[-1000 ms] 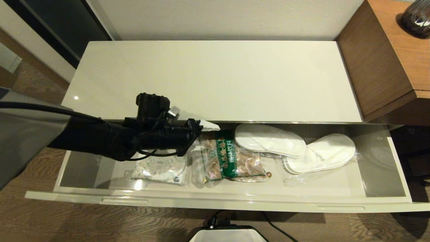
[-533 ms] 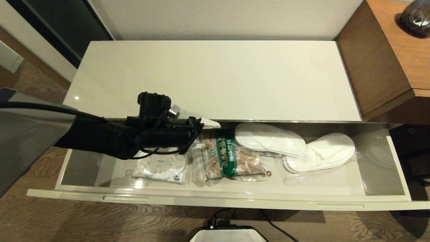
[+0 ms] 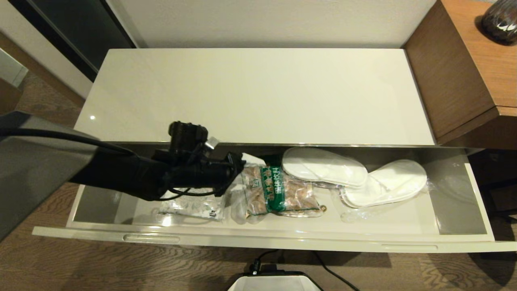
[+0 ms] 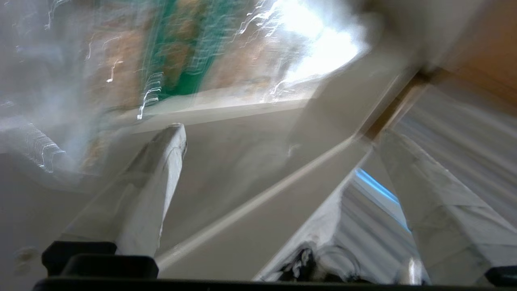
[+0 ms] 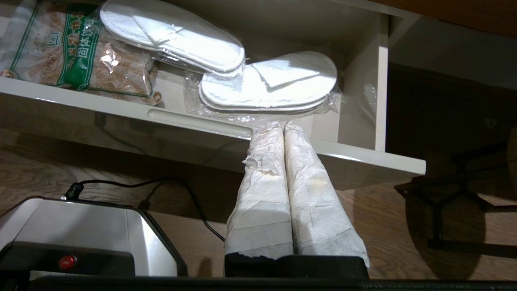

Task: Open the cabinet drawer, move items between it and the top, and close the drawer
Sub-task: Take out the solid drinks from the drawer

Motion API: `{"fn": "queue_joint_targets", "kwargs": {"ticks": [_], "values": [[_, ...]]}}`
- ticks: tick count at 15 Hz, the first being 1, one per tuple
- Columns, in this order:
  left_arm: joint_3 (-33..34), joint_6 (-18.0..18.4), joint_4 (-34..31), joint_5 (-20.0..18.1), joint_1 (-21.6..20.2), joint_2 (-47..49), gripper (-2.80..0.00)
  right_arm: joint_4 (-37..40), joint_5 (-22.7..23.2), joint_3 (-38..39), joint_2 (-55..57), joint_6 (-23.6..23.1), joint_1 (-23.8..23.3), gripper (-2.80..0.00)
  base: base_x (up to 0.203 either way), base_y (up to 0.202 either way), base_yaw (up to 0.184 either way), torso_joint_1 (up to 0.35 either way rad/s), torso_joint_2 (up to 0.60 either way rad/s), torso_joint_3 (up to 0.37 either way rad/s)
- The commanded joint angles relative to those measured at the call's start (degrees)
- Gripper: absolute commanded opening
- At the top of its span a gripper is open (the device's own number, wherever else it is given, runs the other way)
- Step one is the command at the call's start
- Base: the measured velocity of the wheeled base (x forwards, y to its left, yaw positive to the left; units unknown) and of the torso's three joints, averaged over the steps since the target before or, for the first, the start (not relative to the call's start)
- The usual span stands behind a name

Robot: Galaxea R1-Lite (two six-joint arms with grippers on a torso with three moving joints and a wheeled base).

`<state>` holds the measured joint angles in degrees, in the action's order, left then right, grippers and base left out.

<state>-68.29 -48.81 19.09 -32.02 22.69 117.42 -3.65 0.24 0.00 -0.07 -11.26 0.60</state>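
The cabinet drawer (image 3: 258, 238) stands pulled fully out below the top (image 3: 258, 93), which carries nothing. Inside lie all three items in a row: the tissue pack (image 3: 190, 207) toward the robot's left, largely covered by the left arm; the snack bag (image 3: 278, 194) in the middle, green band across it; and the slippers (image 3: 355, 178) in clear wrap on the right, one pair overlapping the other, the farther pair just beside the bag's edge. The left gripper (image 3: 248, 159) reaches in from the left, low over the drawer's back edge, its fingers spread wide and holding nothing, one fingertip (image 4: 171, 135) just short of the snack bag's crinkled end; whether it touches the plastic cannot be told. The black arm and its cable block most of the tissue pack from above. The right gripper (image 5: 282, 129) hangs outside the drawer front, below its right slot handle (image 5: 200, 123), fingers pressed together and empty. A brown wooden unit (image 3: 464, 76) rises beside the top's right end, a dark rounded object (image 3: 501, 20) on it.
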Motion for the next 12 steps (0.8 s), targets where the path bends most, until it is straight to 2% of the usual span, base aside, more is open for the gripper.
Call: {"fn": "queue_joint_targets", "kwargs": {"ticks": [1, 7, 12], "values": [[0.2, -0.1, 0.6, -0.2, 0.6, 0.5, 0.0, 0.0, 0.0, 0.1, -1.2, -0.1, 0.0, -2.8, 0.0, 0.0, 0.0, 0.0, 0.0, 0.0], [0.4, -0.1, 0.7, -0.1, 3.2, 2.3, 0.0, 0.0, 0.0, 0.1, -1.2, -0.1, 0.0, -2.8, 0.0, 0.0, 0.0, 0.0, 0.0, 0.0], [2.2, -0.2, 0.7, -0.1, 3.4, 1.8, 0.0, 0.0, 0.0, 0.1, -1.2, -0.1, 0.0, -2.8, 0.0, 0.0, 0.0, 0.0, 0.0, 0.0]]}}
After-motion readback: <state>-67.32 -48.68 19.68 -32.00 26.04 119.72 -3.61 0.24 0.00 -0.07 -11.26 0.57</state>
